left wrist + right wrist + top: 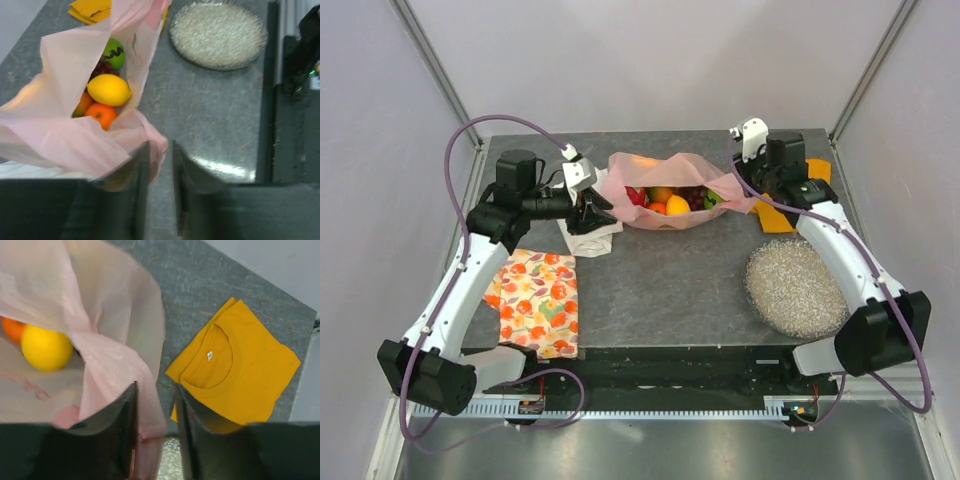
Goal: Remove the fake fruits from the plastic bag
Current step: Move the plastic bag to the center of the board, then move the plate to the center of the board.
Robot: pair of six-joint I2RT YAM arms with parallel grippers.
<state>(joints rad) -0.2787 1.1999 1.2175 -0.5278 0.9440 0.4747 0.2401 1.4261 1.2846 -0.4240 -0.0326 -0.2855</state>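
Note:
The pink plastic bag (672, 178) lies at the back middle of the table, its mouth stretched open between my two grippers. Inside it I see a yellow fruit (109, 89), an orange (101, 114), a green round fruit (115, 52) and dark grapes (101, 68). My left gripper (591, 207) is opening at the bag's left edge (156, 145), jaws partly apart. My right gripper (752, 187) is opening at the bag's right edge (150, 410). The yellow fruit (46, 347) and the orange (12, 329) also show in the right wrist view.
A round glittery silver dish (796, 286) sits at the front right. A folded yellow-orange shirt (235, 370) lies behind my right gripper. A fruit-patterned cloth (535, 300) lies at the front left, and a white cloth (590, 240) under my left gripper.

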